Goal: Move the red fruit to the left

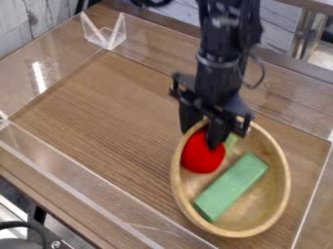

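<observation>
we see the red fruit in the upper left part of the bowl, beside the green block; the gripper is directly at the fruit, its fingers closed around the fruit's upper side

Red fruit: small, round, bright red toy fruit, glossy, with a pale yellow-green leaf bit
Leaf position: toward the upper right side of the fruit
Fruit surface: smooth where visible; upper part partly hidden from view
Fruit location: inside the round, light wooden bowl, toward its upper left, beside the flat green rectangular block
</observation>
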Tool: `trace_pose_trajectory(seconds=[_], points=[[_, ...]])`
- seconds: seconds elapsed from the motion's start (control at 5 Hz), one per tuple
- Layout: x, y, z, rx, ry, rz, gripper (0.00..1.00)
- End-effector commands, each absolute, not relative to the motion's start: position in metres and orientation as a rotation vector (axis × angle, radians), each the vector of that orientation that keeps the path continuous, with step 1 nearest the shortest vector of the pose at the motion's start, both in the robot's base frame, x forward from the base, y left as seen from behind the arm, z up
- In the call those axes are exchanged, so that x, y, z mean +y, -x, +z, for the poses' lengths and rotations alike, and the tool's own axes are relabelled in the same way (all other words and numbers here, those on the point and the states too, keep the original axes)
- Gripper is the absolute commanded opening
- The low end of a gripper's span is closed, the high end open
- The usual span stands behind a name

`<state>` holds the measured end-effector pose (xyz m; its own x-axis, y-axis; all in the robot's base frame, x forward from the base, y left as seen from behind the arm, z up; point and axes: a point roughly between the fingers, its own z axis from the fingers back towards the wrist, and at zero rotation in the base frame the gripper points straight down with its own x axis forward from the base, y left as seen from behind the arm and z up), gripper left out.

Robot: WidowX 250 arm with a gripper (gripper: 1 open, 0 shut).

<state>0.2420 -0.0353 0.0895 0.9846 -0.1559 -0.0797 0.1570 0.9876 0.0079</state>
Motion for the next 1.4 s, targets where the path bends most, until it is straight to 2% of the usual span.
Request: trace_pose_trajectory(seconds=[0.0, 0.2, 0.4, 0.8, 1.0, 1.2], points=[[-0.018, -0.253, 0.127, -0.015, -0.013, -0.125, 0.00], [-0.028, -0.245, 0.110, -0.009, -0.002, -0.171, 1.00], [-0.036, -0.238, 0.094, -0.002, 0.004, -0.217, 1.00], [-0.050, -0.232, 0.050, 0.010, 0.006, -0.228, 1.00], [-0.050, -0.235, 0.045, 0.014, 0.007, -0.232, 0.00], [-0.051, -0.239, 0.044, 0.016, 0.010, -0.233, 0.00]])
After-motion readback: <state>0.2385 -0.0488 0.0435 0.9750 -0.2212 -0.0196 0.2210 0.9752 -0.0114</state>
